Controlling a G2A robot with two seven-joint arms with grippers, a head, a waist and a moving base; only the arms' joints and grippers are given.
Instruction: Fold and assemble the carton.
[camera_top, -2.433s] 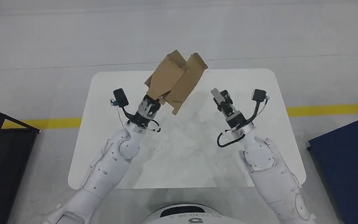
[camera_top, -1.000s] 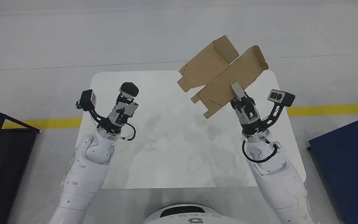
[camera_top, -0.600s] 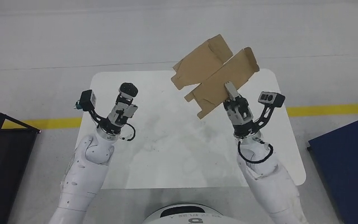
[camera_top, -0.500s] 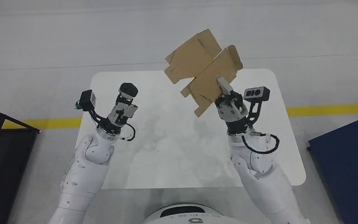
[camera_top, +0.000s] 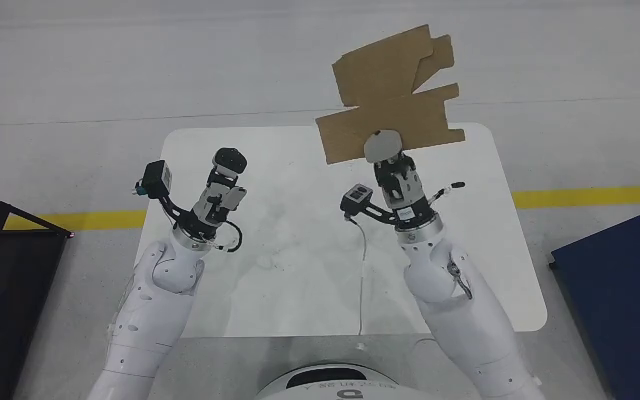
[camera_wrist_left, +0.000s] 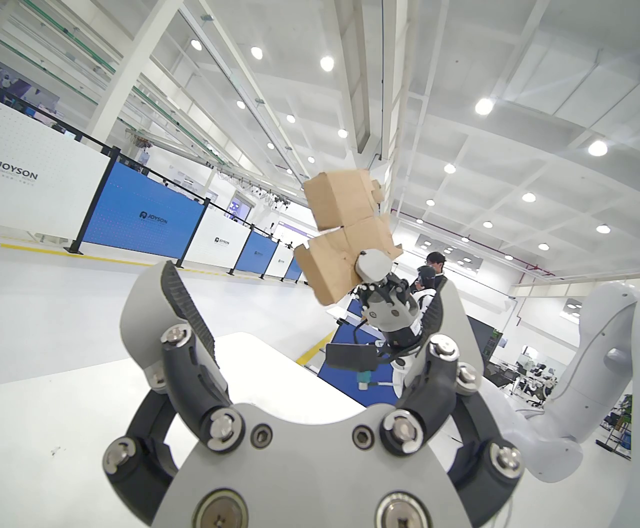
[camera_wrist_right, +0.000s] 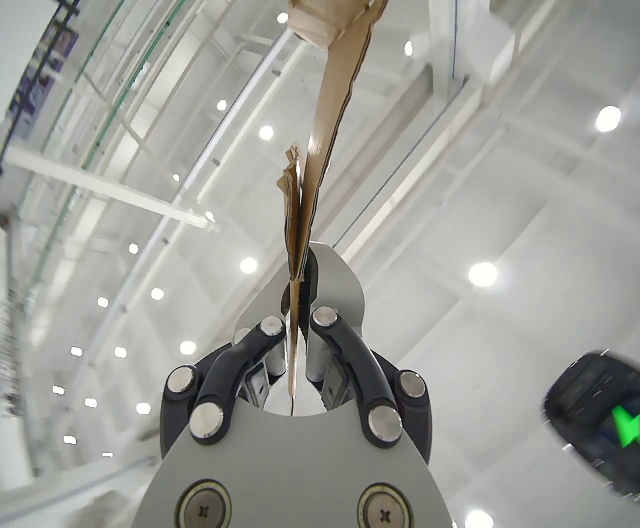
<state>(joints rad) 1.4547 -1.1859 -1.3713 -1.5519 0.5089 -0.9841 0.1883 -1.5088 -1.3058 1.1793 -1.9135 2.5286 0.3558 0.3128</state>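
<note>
Left pincer: open, empty, pointing up above the counter, likely ready to help fold.
Right pincer: clamped on the lower edge of the carton.
Carton: flat, unfolded, held high over the counter's far edge, both faces free.

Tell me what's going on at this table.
The robot's right gripper is shut on a flat brown carton and holds it up in the air above the far edge of the white table, gripping it by its lower edge. The left gripper is open and empty, raised over the left part of the table and facing the carton. The carton is flattened, not yet opened into a box.
</note>
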